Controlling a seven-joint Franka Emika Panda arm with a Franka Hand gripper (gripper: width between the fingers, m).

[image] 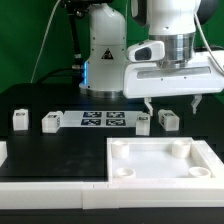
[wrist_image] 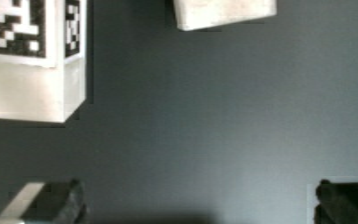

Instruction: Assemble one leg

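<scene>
As the arm (image: 166,22) points straight down above the table (image: 60,150), jaws spread wide, empty, leg (image: 168,120) nearby

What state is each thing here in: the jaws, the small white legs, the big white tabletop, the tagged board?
Jaws: open, empty, hanging above the table.
Legs: all four loose on the table, none held or fitted.
Tabletop: lying flat, sockets up, visible sockets empty.
Marker board: flat on the table.

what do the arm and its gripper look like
The arm is glossy white with rounded joints and a grey ring at the wrist. The gripper has a boxy white body and two slim light grey fingers. A triangular warning sticker marks the base.
</scene>
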